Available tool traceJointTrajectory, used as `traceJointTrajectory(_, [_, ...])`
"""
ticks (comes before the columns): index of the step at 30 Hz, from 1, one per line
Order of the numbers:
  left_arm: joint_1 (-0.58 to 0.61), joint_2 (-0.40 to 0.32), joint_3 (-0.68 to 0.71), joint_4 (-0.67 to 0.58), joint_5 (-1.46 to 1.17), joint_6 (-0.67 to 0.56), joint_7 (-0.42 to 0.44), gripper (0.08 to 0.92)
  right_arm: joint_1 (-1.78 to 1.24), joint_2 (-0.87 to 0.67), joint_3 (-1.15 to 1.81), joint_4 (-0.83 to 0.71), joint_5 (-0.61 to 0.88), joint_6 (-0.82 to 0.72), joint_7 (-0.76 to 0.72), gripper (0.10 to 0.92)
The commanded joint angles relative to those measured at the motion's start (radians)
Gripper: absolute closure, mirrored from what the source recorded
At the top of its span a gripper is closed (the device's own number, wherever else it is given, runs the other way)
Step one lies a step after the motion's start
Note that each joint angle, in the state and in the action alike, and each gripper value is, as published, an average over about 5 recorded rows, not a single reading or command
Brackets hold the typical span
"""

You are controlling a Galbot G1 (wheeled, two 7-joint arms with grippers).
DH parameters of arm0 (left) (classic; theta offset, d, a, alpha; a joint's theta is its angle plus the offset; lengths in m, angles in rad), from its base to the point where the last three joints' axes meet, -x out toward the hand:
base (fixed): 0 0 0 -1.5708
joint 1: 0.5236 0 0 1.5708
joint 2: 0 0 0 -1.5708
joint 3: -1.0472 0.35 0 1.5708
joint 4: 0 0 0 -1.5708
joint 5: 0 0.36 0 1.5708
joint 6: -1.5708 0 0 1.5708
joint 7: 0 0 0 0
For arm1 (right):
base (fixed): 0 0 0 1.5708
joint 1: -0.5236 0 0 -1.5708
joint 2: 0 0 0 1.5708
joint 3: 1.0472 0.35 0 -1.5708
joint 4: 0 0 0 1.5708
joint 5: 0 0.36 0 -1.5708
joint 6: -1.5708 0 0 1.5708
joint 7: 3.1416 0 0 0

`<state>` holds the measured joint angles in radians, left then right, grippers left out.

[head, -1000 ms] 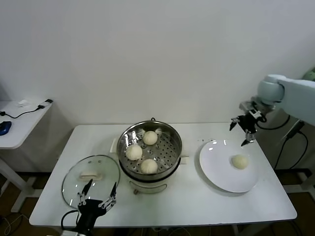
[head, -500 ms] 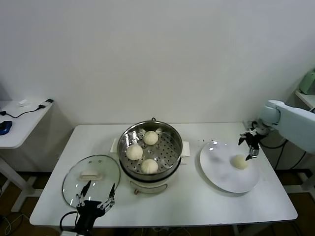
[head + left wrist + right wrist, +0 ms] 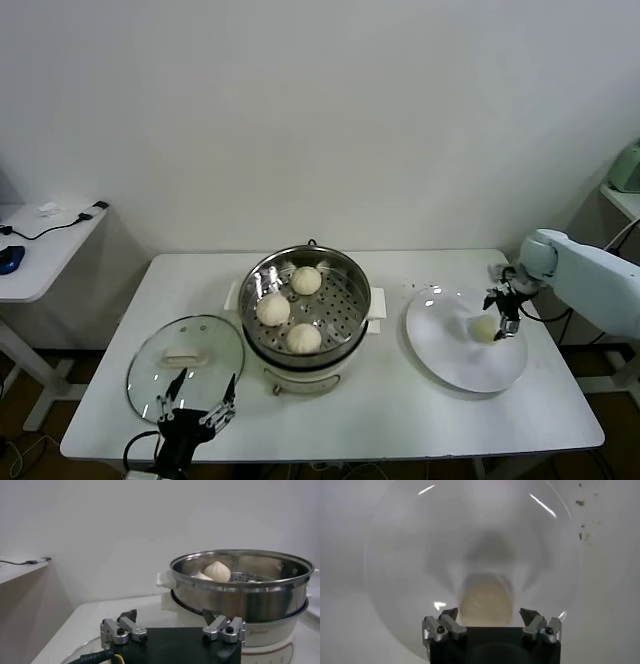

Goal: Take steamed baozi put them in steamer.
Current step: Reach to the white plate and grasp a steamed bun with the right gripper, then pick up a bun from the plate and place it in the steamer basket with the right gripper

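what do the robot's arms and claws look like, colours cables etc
The right arm has a smooth pale grey-white shell with a rounded joint, ending in a small black right claw with silver finger mounts. The left claw is also black, with thin dark fingers, silver screwed brackets, and a black cable with white lettering beside a yellow wire.

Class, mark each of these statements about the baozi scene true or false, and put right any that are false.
1. Three baozi lie in the steamer. True.
2. The glass lid is on the steamer. False: it lies on the table, on the robot's left of the steamer.
3. The right hand is at the last baozi on the white plate, fingers open around it. True.
4. The left hand holds a baozi. False: it is open, with nothing in it, at the table's front edge by the lid.
5. The plate holds two baozi. False: only one.
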<state>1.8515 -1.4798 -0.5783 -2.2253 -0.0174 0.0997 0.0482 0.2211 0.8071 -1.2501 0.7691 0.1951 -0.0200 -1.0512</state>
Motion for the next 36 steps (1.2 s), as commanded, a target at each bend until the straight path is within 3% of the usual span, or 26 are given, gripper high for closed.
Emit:
traceJointTrajectory(1, [0.001,0.005,-0.001,0.0,0.003,-0.001,0.0,0.177,-0.038,0.006,0.03,-0.014,-0.019,-0.015,0.018,0.25])
traceJointTrajectory(13, [0.0,0.007,-0.001,0.0,0.005,-0.007,-0.001,0.177,0.111,-0.037,-0.078,0.132,0.047,-0.047,0.007,0.36])
traceJointTrajectory(19, [-0.004,0.006,0.003,0.0,0.01,-0.008,-0.001,0.177,0.459,-0.033,-0.343,0.277,0.264,-0.055,-0.008,0.378])
traceJointTrajectory(26, [-0.013,0.01,0.009,0.0,0.011,-0.004,-0.002,0.177,0.9,0.117,-0.581,0.467,0.63,-0.128,-0.028,0.38])
traceJointTrajectory(30, [-0.019,0.009,0.014,0.0,0.014,-0.002,-0.003,0.177,0.995,0.222,-0.562,0.562,0.803,-0.217,0.015,0.381])
traceJointTrajectory(36, [-0.024,0.012,0.017,0.0,0.009,-0.001,-0.006,0.177,0.918,0.341,-0.474,0.688,0.918,-0.341,0.181,0.381])
